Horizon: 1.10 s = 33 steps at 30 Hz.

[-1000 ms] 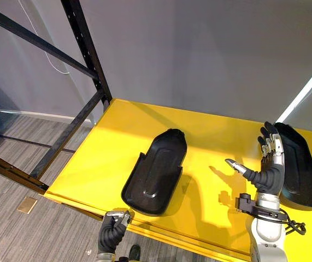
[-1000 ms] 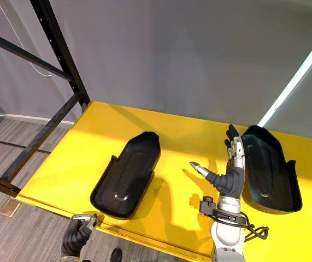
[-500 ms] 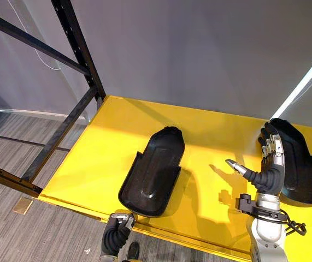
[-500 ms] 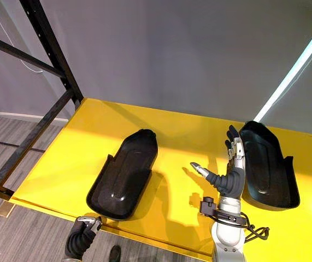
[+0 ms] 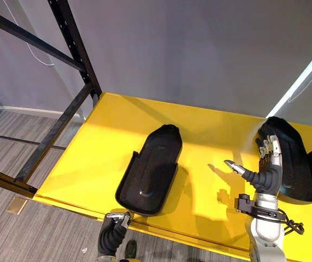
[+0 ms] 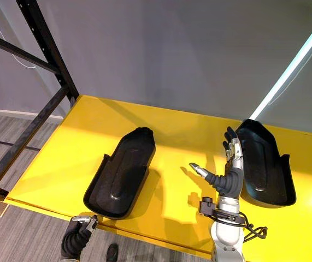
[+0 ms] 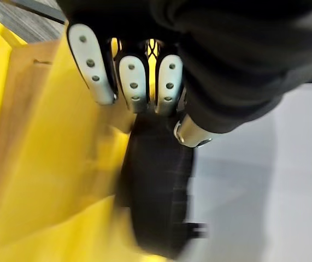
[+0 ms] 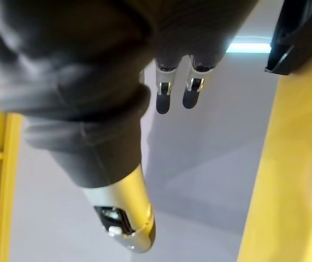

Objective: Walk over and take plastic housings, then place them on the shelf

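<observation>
Beside spread fingers [image 5: 275, 150] of right hand [image 5: 267, 178] sits right housing [image 5: 299, 166]; left housing [image 5: 150, 173] past curled, empty fingers [image 7: 135, 82] of left hand [image 5: 113, 232], both on shelf [image 5: 87, 164].

My head's two eyes sit side by side above my hands, looking steeply down; both share the shelf [image 5: 199, 125], the housings [image 5: 150, 174], my left hand [image 5: 113, 232] and right hand [image 5: 266, 173]. Each wrist camera looks along its own fingers [image 7: 134, 82] from very close: left toward one of the housings just past them, right toward the wall [image 8: 210, 153].
</observation>
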{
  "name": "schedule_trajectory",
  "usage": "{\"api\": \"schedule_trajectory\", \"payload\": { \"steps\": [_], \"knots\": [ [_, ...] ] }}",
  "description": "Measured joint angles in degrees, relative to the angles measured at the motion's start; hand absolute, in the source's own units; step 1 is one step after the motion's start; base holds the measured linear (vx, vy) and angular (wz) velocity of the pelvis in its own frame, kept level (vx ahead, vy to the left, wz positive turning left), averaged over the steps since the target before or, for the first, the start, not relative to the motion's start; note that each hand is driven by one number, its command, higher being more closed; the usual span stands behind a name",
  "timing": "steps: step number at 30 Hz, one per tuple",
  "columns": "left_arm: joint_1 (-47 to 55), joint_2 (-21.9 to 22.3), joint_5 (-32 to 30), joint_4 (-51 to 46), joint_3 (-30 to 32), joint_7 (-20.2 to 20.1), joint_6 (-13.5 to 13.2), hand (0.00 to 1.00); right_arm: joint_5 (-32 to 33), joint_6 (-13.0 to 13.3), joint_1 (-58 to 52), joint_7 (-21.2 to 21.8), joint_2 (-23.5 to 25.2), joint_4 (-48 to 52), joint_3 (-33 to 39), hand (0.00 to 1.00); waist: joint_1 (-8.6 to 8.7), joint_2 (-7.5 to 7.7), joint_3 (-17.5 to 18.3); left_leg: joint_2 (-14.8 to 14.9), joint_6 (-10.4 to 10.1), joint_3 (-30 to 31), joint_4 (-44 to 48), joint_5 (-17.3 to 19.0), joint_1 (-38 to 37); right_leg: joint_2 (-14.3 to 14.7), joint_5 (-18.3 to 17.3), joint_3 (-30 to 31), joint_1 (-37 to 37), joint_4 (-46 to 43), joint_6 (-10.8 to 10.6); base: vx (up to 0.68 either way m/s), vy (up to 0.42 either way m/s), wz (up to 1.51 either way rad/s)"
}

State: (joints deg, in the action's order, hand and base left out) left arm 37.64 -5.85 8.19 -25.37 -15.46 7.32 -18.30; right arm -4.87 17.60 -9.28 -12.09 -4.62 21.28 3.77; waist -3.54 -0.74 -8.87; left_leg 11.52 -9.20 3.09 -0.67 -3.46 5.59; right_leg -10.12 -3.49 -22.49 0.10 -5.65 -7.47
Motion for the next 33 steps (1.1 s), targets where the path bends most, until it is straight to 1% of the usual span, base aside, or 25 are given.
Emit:
{"api": "schedule_trajectory", "payload": {
  "steps": [2,3,5,8,15,25,33],
  "knots": [
    [-2.1,0.3,0.7,-1.1,-0.7,-0.6,-1.0,1.00,0.0,0.0,0.1,0.1,0.0,0.0,-0.6,0.00,0.47,0.10,0.2,0.0,0.0,-0.1,-0.2,-0.1,-0.2,0.0,0.0,0.1,0.0,0.0,0.0,0.00,0.000,0.00],
    [-2.7,0.4,0.7,-1.2,-1.3,-0.7,-1.3,1.00,0.0,0.0,0.3,0.3,0.0,0.0,-1.1,0.00,1.17,0.17,0.3,0.0,0.0,-0.1,-0.3,-0.1,-0.2,0.0,0.0,0.1,0.0,0.0,0.0,0.00,0.000,0.00],
    [-3.2,0.4,0.7,-1.2,-1.8,-1.2,-1.3,1.00,0.0,0.0,0.4,0.3,0.0,0.0,-1.5,0.00,1.53,0.19,0.3,0.1,-0.1,-0.3,-0.6,-0.1,-0.5,0.0,0.1,0.3,0.0,0.1,-0.1,0.01,0.024,-0.07],
    [-3.5,0.6,0.8,-1.2,-1.9,-1.5,-1.3,1.00,0.0,0.0,0.4,0.4,0.0,0.0,-1.7,0.00,1.50,0.19,0.4,0.2,-0.1,-1.3,-1.1,-0.1,-1.4,0.1,0.1,1.2,0.0,0.1,-0.2,0.02,0.022,-0.13],
    [-3.6,0.6,1.9,-1.2,-1.9,-2.8,-1.3,1.00,0.0,0.0,0.4,1.4,0.0,0.0,-2.2,0.00,2.63,0.13,0.5,0.2,-0.1,-1.4,-1.2,-0.1,-1.9,0.1,0.1,1.4,0.3,0.1,-0.2,0.00,0.000,0.00],
    [-3.8,0.8,1.8,0.8,-1.8,-4.0,-1.0,1.00,0.1,0.0,0.3,2.2,0.0,0.0,-2.1,0.00,2.75,0.09,1.2,0.3,-0.1,-1.6,-1.4,-0.1,-1.9,0.1,0.1,1.5,0.2,0.2,-0.2,0.00,0.000,0.00],
    [-7.0,1.1,1.2,3.6,-1.7,-4.0,-1.1,1.00,0.1,0.0,0.3,2.5,0.2,0.0,-2.1,0.00,2.72,0.04,1.8,0.3,-0.1,-2.4,-1.9,-0.1,-2.8,0.1,0.2,2.1,0.4,0.3,-0.2,0.00,0.007,-0.03]
  ]
}}
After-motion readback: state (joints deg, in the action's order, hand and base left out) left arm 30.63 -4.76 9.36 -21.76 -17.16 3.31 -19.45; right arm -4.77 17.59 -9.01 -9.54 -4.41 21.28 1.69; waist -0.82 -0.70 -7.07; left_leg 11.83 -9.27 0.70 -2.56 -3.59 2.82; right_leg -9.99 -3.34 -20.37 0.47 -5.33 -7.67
